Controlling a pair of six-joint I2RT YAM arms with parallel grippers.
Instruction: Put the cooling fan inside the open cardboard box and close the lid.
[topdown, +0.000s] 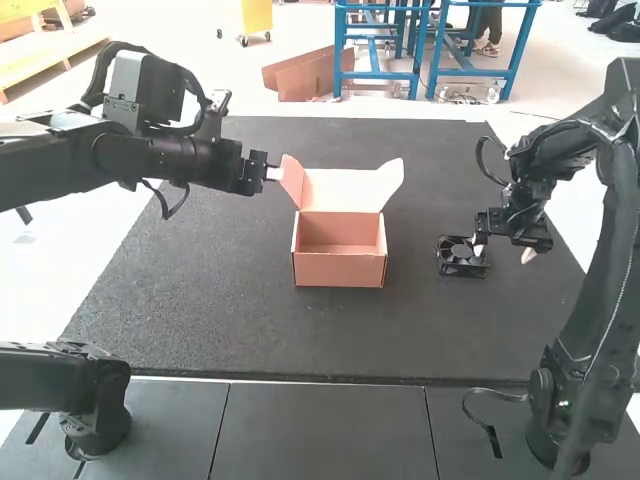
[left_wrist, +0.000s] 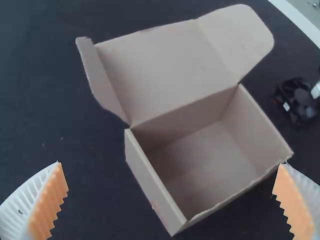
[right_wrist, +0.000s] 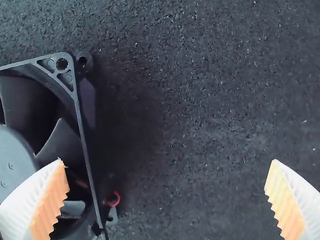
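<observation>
The open cardboard box (topdown: 338, 250) stands mid-mat, its lid (topdown: 345, 186) upright at the back with side flaps out. My left gripper (topdown: 271, 172) hovers open beside the lid's left flap, holding nothing. In the left wrist view the box's empty inside (left_wrist: 205, 165) lies between the gripper's spread fingers (left_wrist: 47, 200), with the gripper (left_wrist: 169, 169) above it. The black cooling fan (topdown: 461, 257) lies flat on the mat right of the box, also seen as the fan (left_wrist: 299, 100). My right gripper (topdown: 503, 248) is open just over the fan's right edge; the fan (right_wrist: 45, 125) sits by one finger (right_wrist: 47, 200).
A black mat (topdown: 200, 300) covers the table, with grey panels (topdown: 320, 430) along the near edge. Open mat lies between the box and the fan and in front of both.
</observation>
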